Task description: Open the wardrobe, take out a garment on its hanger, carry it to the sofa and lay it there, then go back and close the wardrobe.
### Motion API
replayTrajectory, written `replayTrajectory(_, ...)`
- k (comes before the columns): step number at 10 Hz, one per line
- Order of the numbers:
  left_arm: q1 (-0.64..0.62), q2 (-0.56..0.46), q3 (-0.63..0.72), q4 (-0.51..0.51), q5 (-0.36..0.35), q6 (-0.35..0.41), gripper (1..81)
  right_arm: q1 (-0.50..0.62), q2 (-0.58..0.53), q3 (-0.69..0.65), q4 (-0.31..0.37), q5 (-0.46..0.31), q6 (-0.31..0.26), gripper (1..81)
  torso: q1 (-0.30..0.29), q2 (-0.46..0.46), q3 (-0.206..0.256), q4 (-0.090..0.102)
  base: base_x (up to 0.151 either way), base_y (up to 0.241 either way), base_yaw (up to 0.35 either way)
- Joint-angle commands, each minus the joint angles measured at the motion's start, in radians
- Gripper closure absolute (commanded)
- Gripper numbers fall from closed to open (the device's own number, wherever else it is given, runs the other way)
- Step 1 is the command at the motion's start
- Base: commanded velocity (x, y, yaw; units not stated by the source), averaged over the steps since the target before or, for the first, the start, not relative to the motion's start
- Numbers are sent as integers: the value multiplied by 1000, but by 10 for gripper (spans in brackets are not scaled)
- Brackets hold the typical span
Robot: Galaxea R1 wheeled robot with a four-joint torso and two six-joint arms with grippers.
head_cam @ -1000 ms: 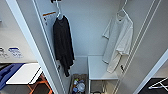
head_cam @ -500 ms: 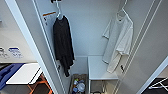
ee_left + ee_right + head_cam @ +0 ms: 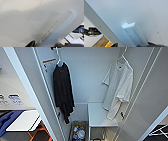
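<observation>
Hanging inside the open wardrobe (image 3: pixel 87 74): white garment (image 3: pixel 120 89) on its hanger (image 3: pixel 123 58) at the right wall, black top (image 3: pixel 62 89) at the left. Basket (image 3: pixel 78 132) on the wardrobe floor beside a low shelf (image 3: pixel 100 115). Wrist views sit close on door handles (image 3: pixel 58 27) (image 3: pixel 134 32); gripper state: both open.

A white door of the wardrobe (image 3: pixel 144 15) is seen very close, with its small white handle (image 3: pixel 134 33) standing out from the flat panel.
</observation>
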Motion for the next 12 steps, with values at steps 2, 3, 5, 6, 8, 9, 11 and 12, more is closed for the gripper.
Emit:
replayTrajectory(2,64,-37,156,197,-163,-97,10,-96,2,125,-50,-112,94,10,0,-1,0,0,0,0,0)
replayTrajectory(3,64,-46,155,267,-163,-151,10,-96,3,125,-50,-112,94,10,0,-1,0,0,0,0,0)
replayTrajectory(5,66,-40,137,347,-171,-221,10,-99,-2,124,-50,-112,94,10,-1,-1,0,0,0,0,0)
replayTrajectory(6,82,-36,126,351,-172,-224,10,-107,-6,122,-50,-112,94,10,-3,-1,0,0,0,0,0)
replayTrajectory(8,116,-28,84,348,-174,-223,10,-145,-26,72,-50,-79,92,10,-3,-1,0,0,0,0,0)
replayTrajectory(9,135,-26,61,344,-177,-221,10,-168,-31,32,-50,-30,94,10,-3,-1,0,0,0,0,0)
replayTrajectory(11,167,-19,5,336,-180,-221,10,-216,-55,-48,-49,77,94,10,-4,-2,0,0,0,0,0)
replayTrajectory(12,176,-13,-25,335,-211,-220,10,-234,-67,-79,-49,127,95,10,-5,-2,0,0,0,0,0)
